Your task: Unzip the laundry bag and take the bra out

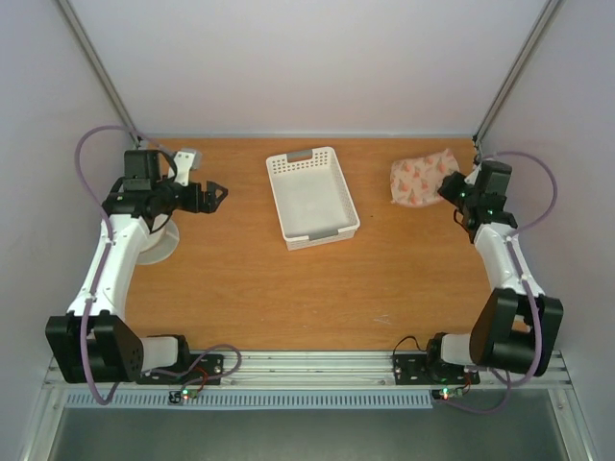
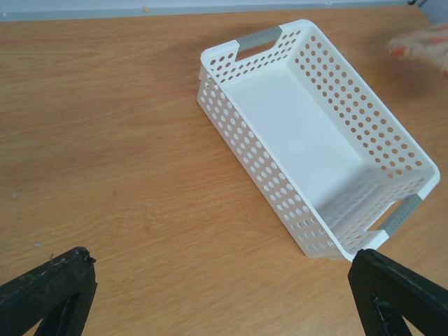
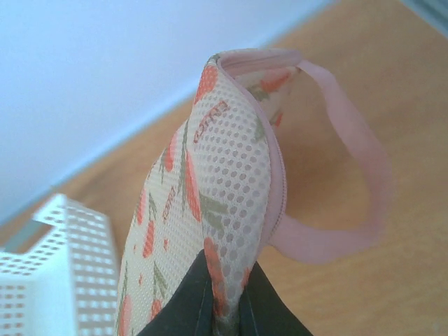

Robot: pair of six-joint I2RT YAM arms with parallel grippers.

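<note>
Right gripper (image 3: pixel 225 302): jaws closed tight on one edge of the laundry bag (image 3: pixel 210 182), with the cloth pinched between both dark fingers. The bag is cream mesh with pink-orange marks and sits at the far right corner of the worktop (image 1: pixel 250 298), its mesh face rising from the fingers. A pink loop strap (image 3: pixel 364 161) stands out beside the zip (image 3: pixel 280 183); whether the zip is open cannot be told.

Left gripper (image 2: pixel 224 297): jaws spread wide, holding nothing, hovering over bare wood near the far left corner.

White perforated basket (image 2: pixel 241 136): grey handles, at the middle of the far edge, well apart from both grippers and the bag.
</note>
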